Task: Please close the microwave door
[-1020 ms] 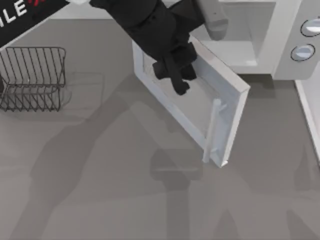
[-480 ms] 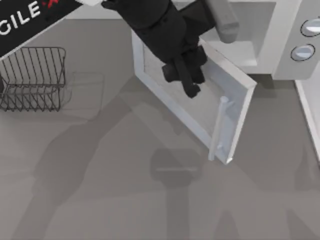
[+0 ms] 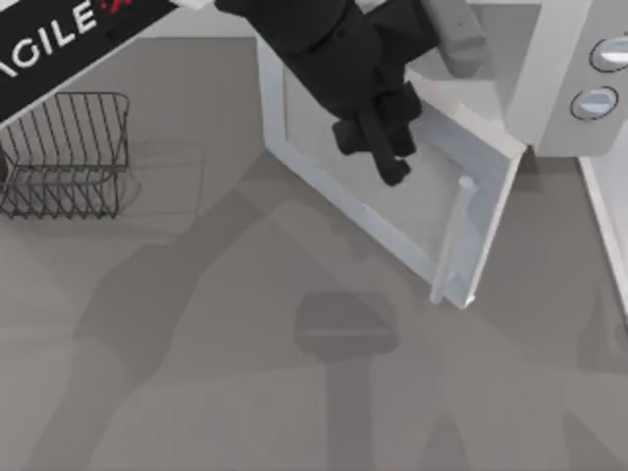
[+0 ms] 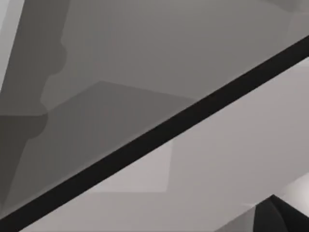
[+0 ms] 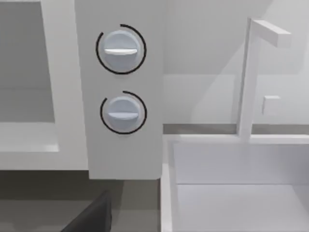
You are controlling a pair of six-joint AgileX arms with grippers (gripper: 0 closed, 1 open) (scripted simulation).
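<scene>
Top view first: my left gripper is pressed against the outer face of the microwave door, up near the bench's far edge, right of middle. Can't tell if the fingers are apart or together, they're just a dark clump from up here. Compared with a second ago the door's free edge and its handle have swung toward the microwave at the far right corner, so the push is working, but I'd say it's still about half open. The arm's black cover reads "AGILE", with something red after it that I can't make out. A wire rack sits near the bench's left edge, well clear.

Left wrist view: flat grey panels crossed by a dark band, probably the door up close.

Right wrist view: two knobs on the microwave's control panel, no readable markings. A sink with a faucet sits beside it. My right arm is parked.
</scene>
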